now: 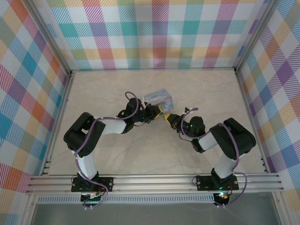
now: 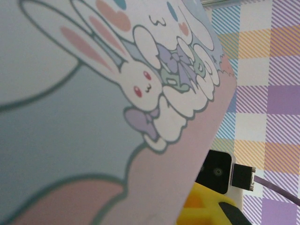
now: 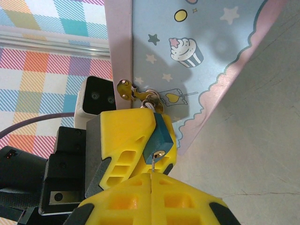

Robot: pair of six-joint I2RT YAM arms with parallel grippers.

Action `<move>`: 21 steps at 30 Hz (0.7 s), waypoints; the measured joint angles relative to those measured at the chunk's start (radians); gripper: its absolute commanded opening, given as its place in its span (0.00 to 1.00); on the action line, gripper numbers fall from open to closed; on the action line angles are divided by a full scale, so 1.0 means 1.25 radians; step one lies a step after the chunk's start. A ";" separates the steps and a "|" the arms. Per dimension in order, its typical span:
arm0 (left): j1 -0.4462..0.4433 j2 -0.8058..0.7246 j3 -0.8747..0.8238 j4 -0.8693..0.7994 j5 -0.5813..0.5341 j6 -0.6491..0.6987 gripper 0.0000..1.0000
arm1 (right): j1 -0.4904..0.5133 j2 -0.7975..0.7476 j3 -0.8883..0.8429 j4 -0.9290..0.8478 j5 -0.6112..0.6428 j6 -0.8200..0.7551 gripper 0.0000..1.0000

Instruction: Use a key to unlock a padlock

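- Step in hand: key insertion. Right gripper (image 3: pixel 151 179) is pinched shut on the key (image 3: pixel 153 164), thin shaft tip at the padlock (image 3: pixel 157 137) keyway; depth unclear
- Left gripper (image 3: pixel 151 140) looks clamped on the padlock body, which hangs from a brass hasp (image 3: pixel 125 89) on the box (image 3: pixel 197 56), mid-table
- Next, I reckon: seat the key fully, then twist while left holds steady
- Padlock: small teal block, brass keyway, steel shackle. Box: glossy pastel print

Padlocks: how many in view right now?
1. The padlock, teal-bodied, hangs on the hasp at the edge of the box, clamped in the left gripper. The key, held in the right gripper, sits at its keyhole. The box could hide others.
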 measured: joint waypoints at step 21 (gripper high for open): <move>0.005 0.005 -0.006 0.042 0.004 -0.029 0.11 | 0.002 0.010 0.015 0.001 0.009 -0.001 0.00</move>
